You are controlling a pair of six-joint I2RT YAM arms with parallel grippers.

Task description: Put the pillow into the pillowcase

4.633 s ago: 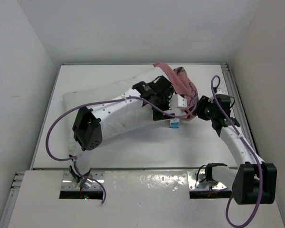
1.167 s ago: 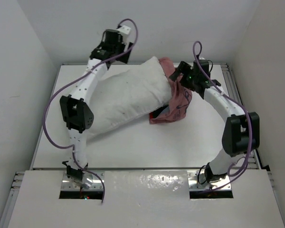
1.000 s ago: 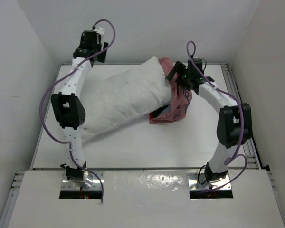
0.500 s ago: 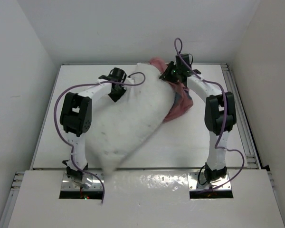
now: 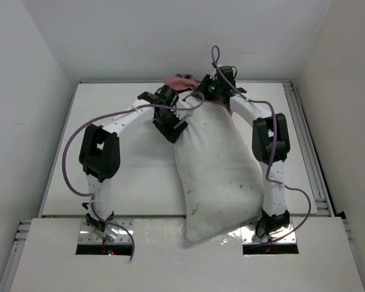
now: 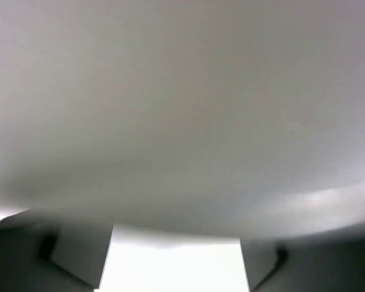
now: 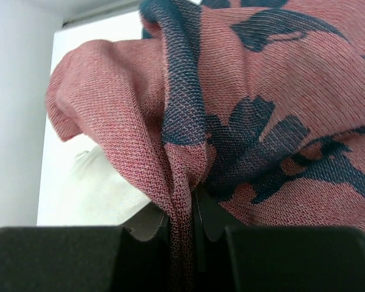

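My left wrist view is one grey blur: the pillow (image 6: 182, 109) fills it, so I cannot tell whether the left claw (image 6: 173, 263) grips anything. From above, the pillowcase (image 5: 177, 81) is mostly hidden behind the pillow.

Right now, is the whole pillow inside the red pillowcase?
No, most of the pillow shows bare white, the pillowcase bunched at its far end.

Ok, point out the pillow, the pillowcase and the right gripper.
pillow (image 5: 222, 176): top view, middle of its white face.
pillowcase (image 7: 261, 91): right wrist view, pink fabric above the jaws.
right gripper (image 7: 193, 213): right wrist view, between its shut jaws.
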